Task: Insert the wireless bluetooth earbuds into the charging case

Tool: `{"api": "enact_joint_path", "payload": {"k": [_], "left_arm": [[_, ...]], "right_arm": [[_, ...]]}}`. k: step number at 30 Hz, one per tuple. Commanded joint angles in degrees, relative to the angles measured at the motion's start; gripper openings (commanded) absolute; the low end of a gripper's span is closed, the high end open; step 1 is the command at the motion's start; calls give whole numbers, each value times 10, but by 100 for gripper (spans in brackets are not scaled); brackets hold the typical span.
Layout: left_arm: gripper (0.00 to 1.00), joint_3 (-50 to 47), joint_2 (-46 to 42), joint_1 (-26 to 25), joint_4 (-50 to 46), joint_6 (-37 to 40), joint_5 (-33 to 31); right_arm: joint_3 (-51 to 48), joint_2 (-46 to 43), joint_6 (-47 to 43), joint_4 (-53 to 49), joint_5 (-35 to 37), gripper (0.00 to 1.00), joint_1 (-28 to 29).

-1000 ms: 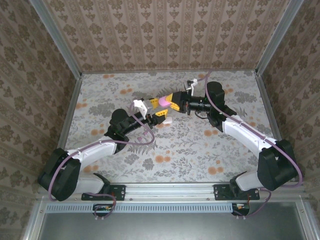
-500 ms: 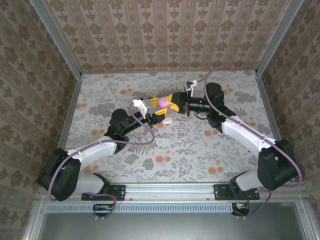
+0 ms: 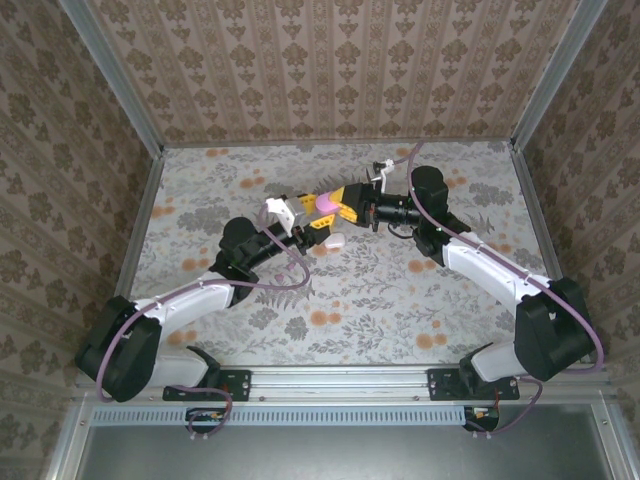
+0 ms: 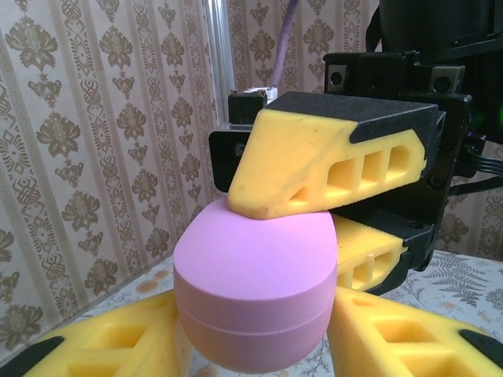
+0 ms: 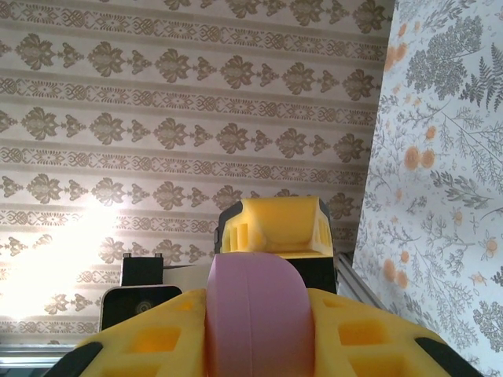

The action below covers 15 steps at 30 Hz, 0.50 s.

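the left fingers reach in from the near left to the middle of the desk and stand apart, one on each side of the case. their inner faces look to be touching its lower half, but whether they are pressing on it i cannot tell.

the case, a smooth pink-purple oval, is held up off the desk between the two arms. a thin seam runs round it and the lid is still down.

a small whitish piece lies on the desk just near of the case. from above it is too blurred to say what it is, and the earbuds are too small to pick out there.

the right fingers come in from the far right and are clamped on the case, one on top and one beneath.

the step in hand looks like steadying the shut case so it can be opened. next, one arm should hold the base firmly while the other lifts the lid at the seam. a smooth shell like this could slip.

no brand, label or writing can be read on the case or the fingers.
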Motion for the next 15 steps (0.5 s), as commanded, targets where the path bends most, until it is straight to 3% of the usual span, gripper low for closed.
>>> {"api": "enact_joint_path", "payload": {"k": [1, 6, 12, 15], "left_arm": [[50, 19, 7, -5, 26, 4, 4], [51, 18, 6, -5, 27, 2, 3], [43, 18, 6, -5, 23, 4, 3], [50, 18, 6, -6, 20, 5, 5]], "right_arm": [[-7, 6, 7, 17, 12, 30, 4], [-7, 9, 8, 18, 11, 30, 5], [-5, 8, 13, 24, 9, 30, 5], [-6, 7, 22, 37, 10, 30, 5]]}}
